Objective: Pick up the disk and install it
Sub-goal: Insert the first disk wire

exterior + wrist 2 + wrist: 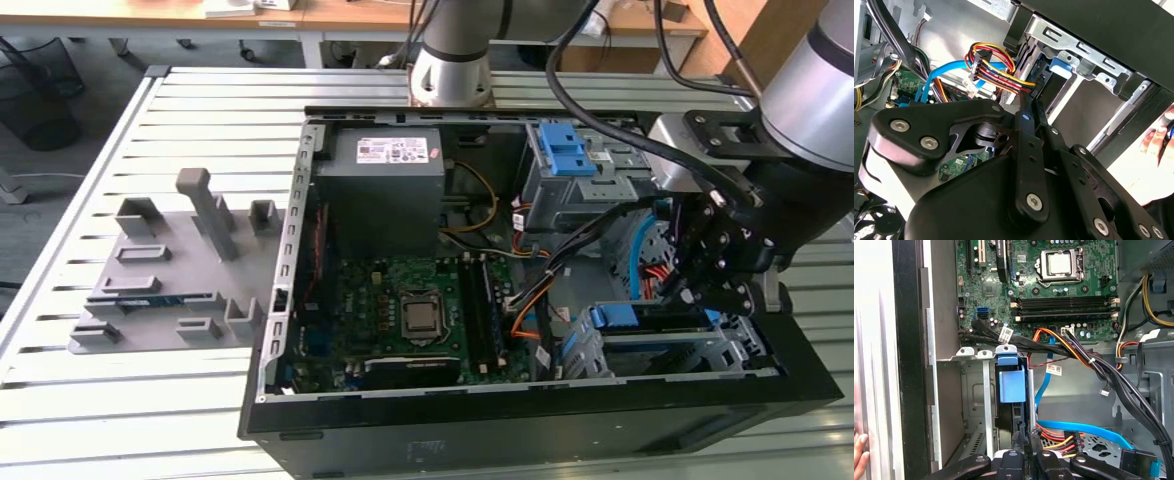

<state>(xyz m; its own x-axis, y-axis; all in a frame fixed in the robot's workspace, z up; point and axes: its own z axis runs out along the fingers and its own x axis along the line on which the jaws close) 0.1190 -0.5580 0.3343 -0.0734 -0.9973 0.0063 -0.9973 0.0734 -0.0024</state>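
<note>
The install step was in hand: in the exterior view the gripper (717, 290) stood at the right of the frame, reaching down into the open computer case (287, 300) over the metal drive cage (747, 350) at lower right. The disk (654, 318) sat edge-on in that cage, its blue carrier front showing at the cage mouth. In the first wrist view the disk (1012, 385) appeared at centre as a blue-fronted slab standing in a slot between the cage's grey rails, with the gripper (1024, 440) at the bottom centre directly against its near edge. The black fingers (1017, 437) lay close together there, apparently pinching the disk's thin edge, though the contact itself was hard to make out. In the second wrist view the gripper (1026, 107) pointed toward the cage at upper right. By my reading, the disk was part-way home; seating it fully would call for a straight push along the rails, kept clear of the bundled cables (1074, 347) just beside the slot.
</note>
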